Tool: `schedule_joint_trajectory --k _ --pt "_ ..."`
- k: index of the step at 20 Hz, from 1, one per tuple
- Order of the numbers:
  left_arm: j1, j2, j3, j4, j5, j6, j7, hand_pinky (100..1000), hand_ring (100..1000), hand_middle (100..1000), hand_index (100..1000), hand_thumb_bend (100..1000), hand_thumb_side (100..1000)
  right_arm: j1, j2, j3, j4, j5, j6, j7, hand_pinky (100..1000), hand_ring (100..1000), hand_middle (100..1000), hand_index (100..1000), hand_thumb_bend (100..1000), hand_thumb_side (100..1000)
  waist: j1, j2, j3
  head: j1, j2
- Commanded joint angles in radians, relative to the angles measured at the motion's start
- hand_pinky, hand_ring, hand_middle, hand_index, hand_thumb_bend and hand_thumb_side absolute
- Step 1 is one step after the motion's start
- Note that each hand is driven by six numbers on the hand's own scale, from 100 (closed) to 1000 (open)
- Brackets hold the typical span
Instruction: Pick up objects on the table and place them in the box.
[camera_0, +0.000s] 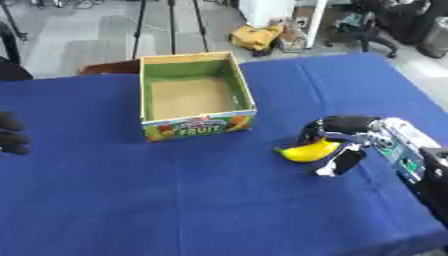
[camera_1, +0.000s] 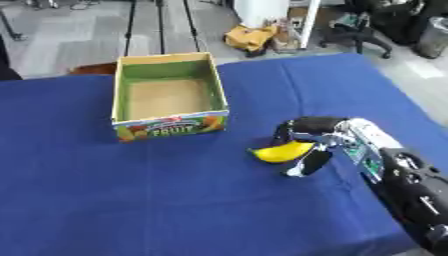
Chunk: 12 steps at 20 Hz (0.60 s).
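Observation:
A yellow banana (camera_0: 306, 151) lies on the blue table (camera_0: 201, 200), right of centre. My right hand (camera_0: 343, 131) comes in from the right and is curled round it, fingers over the far side and thumb (camera_0: 343, 162) on the near side. The open cardboard fruit box (camera_0: 194, 91) with a green inner wall stands at the back centre, left of and beyond the banana, and nothing shows inside it. Only dark fingers of my left hand (camera_0: 10, 134) show at the left edge of the left eye view.
The blue cloth covers the whole table; its right edge (camera_0: 420, 90) runs close past my right arm. Beyond the far edge are tripod legs, a yellow bag (camera_0: 255, 36) and a chair on the floor.

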<state>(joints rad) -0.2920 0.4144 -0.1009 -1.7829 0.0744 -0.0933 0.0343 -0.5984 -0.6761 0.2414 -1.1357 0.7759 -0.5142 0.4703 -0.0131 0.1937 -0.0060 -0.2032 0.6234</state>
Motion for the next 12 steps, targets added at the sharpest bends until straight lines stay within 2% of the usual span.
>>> schedule_joint_trajectory --k 1,12 --pt "-0.013 0.014 0.008 -0.014 -0.002 -0.001 0.003 567 597 603 761 513 825 -0.012 -0.045 -0.010 -0.013 0.005 0.001 -0.001 706 760 783 822 362 504 0.000 -0.018 -0.002 0.002 0.004" --pt "-0.011 0.014 0.009 -0.013 -0.002 -0.001 0.004 567 597 603 760 514 825 -0.009 -0.059 -0.024 -0.020 -0.008 0.017 -0.024 704 757 780 795 278 479 0.000 -0.019 -0.006 0.002 0.005"
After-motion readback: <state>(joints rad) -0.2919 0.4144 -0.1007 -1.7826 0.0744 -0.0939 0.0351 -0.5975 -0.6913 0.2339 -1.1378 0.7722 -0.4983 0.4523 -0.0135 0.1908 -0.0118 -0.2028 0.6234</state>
